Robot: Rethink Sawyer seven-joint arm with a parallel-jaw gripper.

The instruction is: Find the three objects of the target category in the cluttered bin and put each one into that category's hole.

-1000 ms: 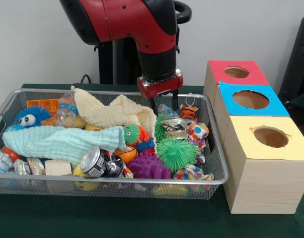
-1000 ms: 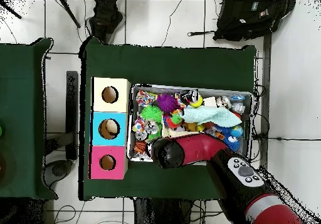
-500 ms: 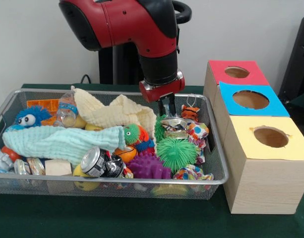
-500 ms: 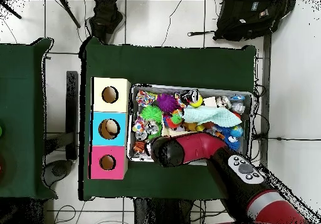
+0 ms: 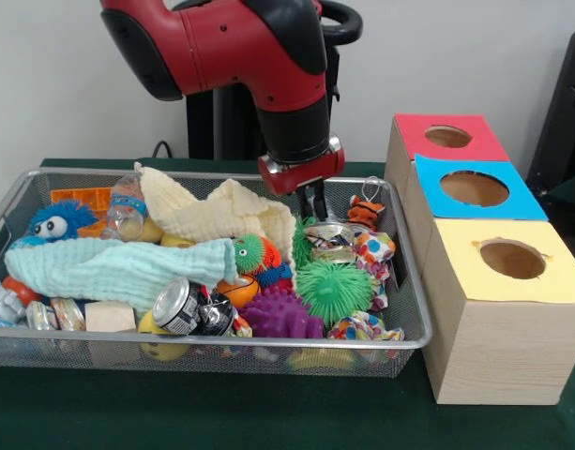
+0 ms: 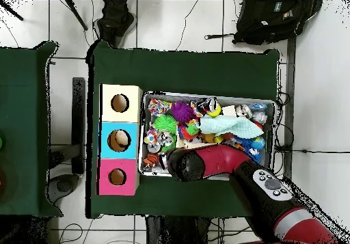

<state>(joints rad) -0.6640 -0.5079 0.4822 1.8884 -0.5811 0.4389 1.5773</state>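
My gripper (image 5: 315,208) hangs from the red and black arm (image 5: 268,56) over the back right part of the wire bin (image 5: 414,309). It sits just above a crushed silver can (image 5: 330,234), beside a small tiger toy (image 5: 364,213) and the cream cloth (image 5: 221,214). It seems to hold a clear plastic item. Another can (image 5: 187,307) lies at the bin's front. Three boxes stand to the right, with holes in red (image 5: 448,137), blue (image 5: 475,187) and yellow (image 5: 512,259) tops. In the overhead view the arm (image 6: 205,165) hides the gripper.
The bin also holds a mint cloth (image 5: 109,267), green (image 5: 334,289) and purple (image 5: 282,316) spiky balls, a blue fuzzy toy (image 5: 57,220), a plastic bottle (image 5: 128,211) and a wood block (image 5: 109,317). From above, the boxes (image 6: 119,140) stand left of the bin (image 6: 208,95).
The gripper has barely moved. The arm's upper links have swung leftward in the front view. The tiger toy has shifted slightly right; the rest of the bin's contents look unmoved.
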